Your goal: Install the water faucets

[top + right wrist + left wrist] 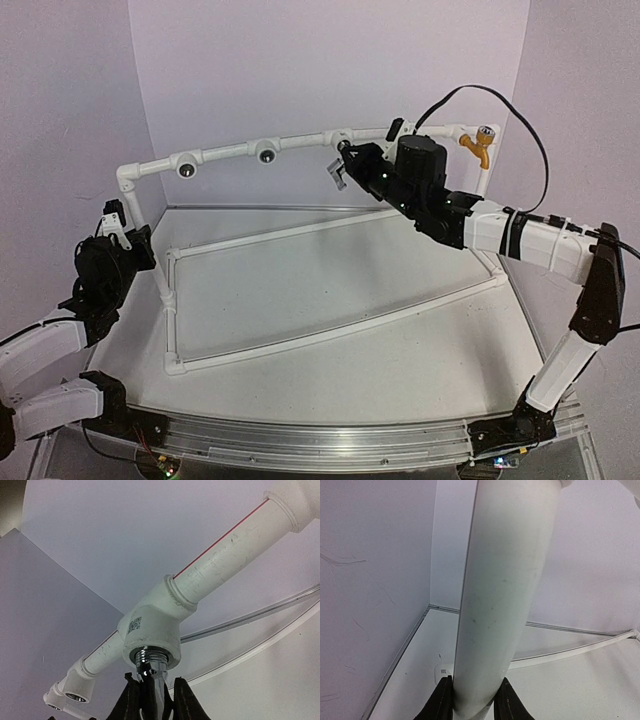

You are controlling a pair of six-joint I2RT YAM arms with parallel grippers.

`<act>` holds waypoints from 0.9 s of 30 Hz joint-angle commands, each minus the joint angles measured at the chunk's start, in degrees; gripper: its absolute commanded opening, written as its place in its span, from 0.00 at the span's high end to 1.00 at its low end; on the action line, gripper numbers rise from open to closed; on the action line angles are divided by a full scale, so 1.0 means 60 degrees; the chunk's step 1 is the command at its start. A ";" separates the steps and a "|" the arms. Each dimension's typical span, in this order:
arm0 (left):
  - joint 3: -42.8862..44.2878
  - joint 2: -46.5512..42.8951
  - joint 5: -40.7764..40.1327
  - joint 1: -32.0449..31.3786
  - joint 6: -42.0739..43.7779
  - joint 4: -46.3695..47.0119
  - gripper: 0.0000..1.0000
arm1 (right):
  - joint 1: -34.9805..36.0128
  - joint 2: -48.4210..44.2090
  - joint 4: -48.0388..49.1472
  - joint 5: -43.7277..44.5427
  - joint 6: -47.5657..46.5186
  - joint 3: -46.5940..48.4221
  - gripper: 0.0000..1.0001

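A silver-grey metal faucet (pixel 152 672) has its threaded end in the mouth of a white tee fitting (pixel 150 630) on the frame's top pipe. My right gripper (pixel 156 686) is shut on its body from below. From above, the same faucet (pixel 338 170) hangs under the top pipe at my right gripper (pixel 345 163). An orange-yellow faucet (pixel 478 146) sits screwed in at the pipe's right end. My left gripper (pixel 474 700) is shut on the frame's upright white post (pixel 505 595), seen from above at the left post (pixel 140 225).
Two tee fittings (pixel 186 168) (pixel 266 154) with dark round mouths sit further left on the top pipe. The pipe frame's base rails (pixel 330 335) lie across the white table. Lilac walls stand close behind and beside. A black cable (pixel 520 110) loops above my right arm.
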 commanded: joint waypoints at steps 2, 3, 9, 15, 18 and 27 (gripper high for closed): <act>0.0122 -0.0256 0.1391 -0.0210 -0.1050 -0.0094 1.00 | -0.0449 0.0243 0.0545 -0.0126 0.1462 0.0148 1.00; 0.0118 -0.0252 0.1395 -0.0210 -0.1061 -0.0096 1.00 | -0.0476 0.0266 0.0549 -0.0203 0.1680 0.0152 1.00; 0.0105 -0.0282 0.1398 -0.0218 -0.1083 -0.0128 1.00 | -0.0659 0.0342 0.0850 -0.0478 0.3108 0.0083 1.00; 0.0139 -0.0250 0.1452 -0.0211 -0.1135 -0.0143 1.00 | -0.0847 0.0496 0.1245 -0.0695 0.4495 -0.0167 1.00; 0.0136 -0.0277 0.1463 -0.0210 -0.1159 -0.0157 1.00 | -0.0959 0.0538 0.1390 -0.0728 0.4858 -0.0417 1.00; 0.0101 -0.0549 0.1248 -0.0209 -0.1279 -0.0315 1.00 | -0.1190 0.0283 0.1610 -0.0585 0.5127 -0.1111 1.00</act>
